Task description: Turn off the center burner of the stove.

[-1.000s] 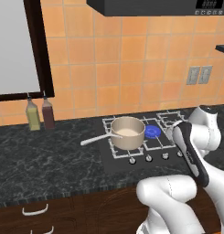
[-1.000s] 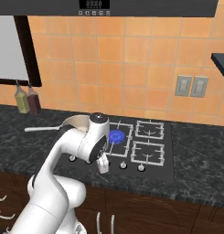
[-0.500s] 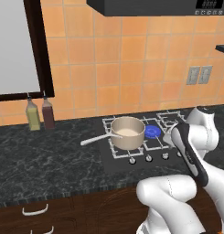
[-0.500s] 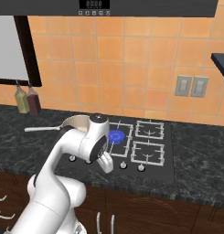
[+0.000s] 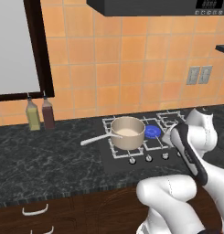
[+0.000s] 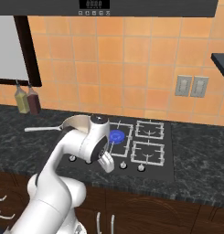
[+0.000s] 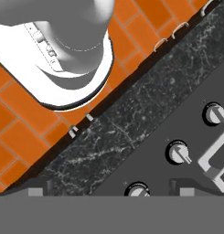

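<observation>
Five knobs stand in a row at the front of the stove, and this is the main risk we see: they look alike, so the gripper could take the wrong one and leave the center burner lit. It glows blue, just beyond the gripper and a little to its right in the right base view. The pan stands beside the burner, and a wide swing of the arm could push it.

The hand view shows three knobs close up, the nearest cut by the lower edge between the fingertips, apart and touching nothing, so we judge the gripper spread and empty. The base views do not show this gap. They show instead the blue burner and the pan. Which knob serves the burner we cannot tell.
</observation>
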Robot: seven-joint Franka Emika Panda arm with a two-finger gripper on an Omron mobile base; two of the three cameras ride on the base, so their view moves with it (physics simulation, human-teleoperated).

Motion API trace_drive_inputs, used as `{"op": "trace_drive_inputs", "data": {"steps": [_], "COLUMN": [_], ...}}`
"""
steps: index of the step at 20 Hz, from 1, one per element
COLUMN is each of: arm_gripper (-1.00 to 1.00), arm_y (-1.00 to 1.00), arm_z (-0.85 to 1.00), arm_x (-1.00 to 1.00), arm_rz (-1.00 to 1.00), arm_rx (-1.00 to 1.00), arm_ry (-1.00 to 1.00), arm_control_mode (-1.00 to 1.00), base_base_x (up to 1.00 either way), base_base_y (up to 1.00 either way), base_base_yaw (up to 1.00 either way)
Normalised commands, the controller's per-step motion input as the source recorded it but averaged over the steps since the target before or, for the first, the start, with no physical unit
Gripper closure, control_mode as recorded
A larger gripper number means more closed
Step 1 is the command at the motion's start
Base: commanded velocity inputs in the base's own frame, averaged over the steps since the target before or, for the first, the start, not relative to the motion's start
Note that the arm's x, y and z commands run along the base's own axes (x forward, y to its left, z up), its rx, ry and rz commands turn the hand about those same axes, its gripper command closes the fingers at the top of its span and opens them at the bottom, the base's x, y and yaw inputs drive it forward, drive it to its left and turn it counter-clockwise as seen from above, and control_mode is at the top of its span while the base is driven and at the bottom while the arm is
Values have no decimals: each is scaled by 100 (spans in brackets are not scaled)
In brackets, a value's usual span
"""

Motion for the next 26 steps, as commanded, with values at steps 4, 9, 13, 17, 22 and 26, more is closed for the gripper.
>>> {"op": "trace_drive_inputs", "data": {"steps": [4, 9, 13, 17, 22, 26], "arm_gripper": [-100, -100, -100, -100, -100, -100], "arm_y": [0, 0, 0, 0, 0, 0], "arm_z": [-26, -23, -16, -11, -10, -13], "arm_x": [19, 25, 24, 19, 12, 13], "arm_rz": [0, 0, 0, 0, 0, 0], "arm_rx": [0, 0, 0, 0, 0, 0], "arm_ry": [0, 0, 0, 1, 0, 0], "arm_control_mode": [-100, -100, -100, -100, -100, -100], "base_base_x": [0, 0, 0, 0, 0, 0], "base_base_y": [0, 0, 0, 0, 0, 0], "base_base_yaw": [0, 0, 0, 0, 0, 0]}}
